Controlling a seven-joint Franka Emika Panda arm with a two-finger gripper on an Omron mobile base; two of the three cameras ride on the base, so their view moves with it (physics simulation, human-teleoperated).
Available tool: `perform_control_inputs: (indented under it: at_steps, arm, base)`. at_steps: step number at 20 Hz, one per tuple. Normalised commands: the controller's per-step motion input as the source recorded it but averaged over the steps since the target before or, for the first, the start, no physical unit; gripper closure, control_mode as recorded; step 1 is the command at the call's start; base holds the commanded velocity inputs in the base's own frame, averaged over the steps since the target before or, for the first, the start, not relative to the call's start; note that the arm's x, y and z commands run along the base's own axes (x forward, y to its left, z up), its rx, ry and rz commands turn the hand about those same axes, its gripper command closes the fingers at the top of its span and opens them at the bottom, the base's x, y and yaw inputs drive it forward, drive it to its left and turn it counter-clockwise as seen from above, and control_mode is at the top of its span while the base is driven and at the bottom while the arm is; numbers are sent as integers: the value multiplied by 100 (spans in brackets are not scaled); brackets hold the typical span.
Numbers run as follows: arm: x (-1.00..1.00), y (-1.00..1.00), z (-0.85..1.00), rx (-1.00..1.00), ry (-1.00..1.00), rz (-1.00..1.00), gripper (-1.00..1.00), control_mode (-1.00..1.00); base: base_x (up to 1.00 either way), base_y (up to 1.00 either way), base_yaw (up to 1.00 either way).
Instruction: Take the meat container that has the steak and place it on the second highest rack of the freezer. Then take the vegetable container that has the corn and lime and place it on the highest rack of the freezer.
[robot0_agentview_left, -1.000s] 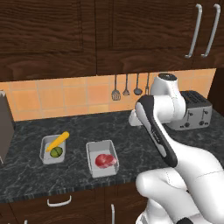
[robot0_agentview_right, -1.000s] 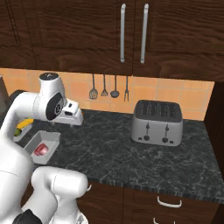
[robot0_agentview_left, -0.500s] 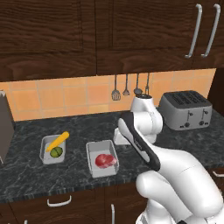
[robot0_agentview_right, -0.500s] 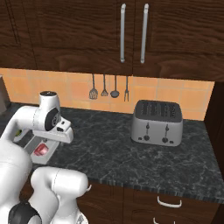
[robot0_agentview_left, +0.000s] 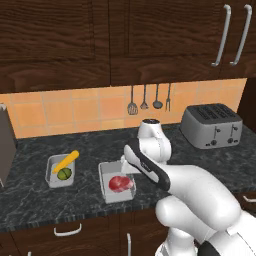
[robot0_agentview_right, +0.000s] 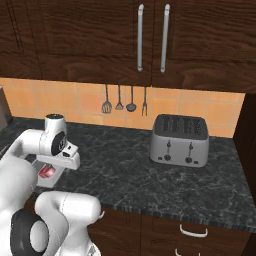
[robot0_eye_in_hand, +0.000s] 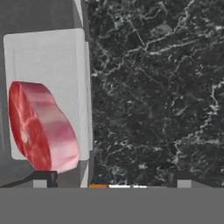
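Lying beside open claw (robot0_eye_in_hand: 111, 178): steak (robot0_eye_in_hand: 39, 127)

The arm (robot0_agentview_left: 165, 175) is showing glossy white rounded shells with dark bands at its joints. Behind the gripper (robot0_eye_in_hand: 111, 178), a white cylindrical wrist is carrying a dark cap; the finger tips (robot0_eye_in_hand: 43, 178) are appearing small and dark.

Two trays (robot0_agentview_left: 117, 192) (robot0_agentview_left: 51, 172), one steak (robot0_agentview_left: 120, 183), one corn (robot0_agentview_left: 66, 161), one lime (robot0_agentview_left: 64, 174), one toaster (robot0_agentview_left: 210, 126), four hanging utensils (robot0_agentview_left: 132, 107) (robot0_agentview_left: 144, 104) (robot0_agentview_left: 157, 103) (robot0_agentview_left: 167, 104)
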Motion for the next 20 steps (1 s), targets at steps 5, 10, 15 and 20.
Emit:
perform_control_inputs:
  at_steps: [5, 10, 15, 20]
  arm:
    - [1, 39, -47, 0, 1, 0, -100, -100]
    - [0, 7, -30, 0, 0, 0, -100, -100]
    - [0, 0, -34, 0, 0, 0, -100, -100]
    - [-6, -1, -35, 1, 0, 0, -100, -100]
  base:
    - [0, 0, 0]
    - [0, 0, 0]
    - [0, 0, 0]
    - [0, 0, 0]
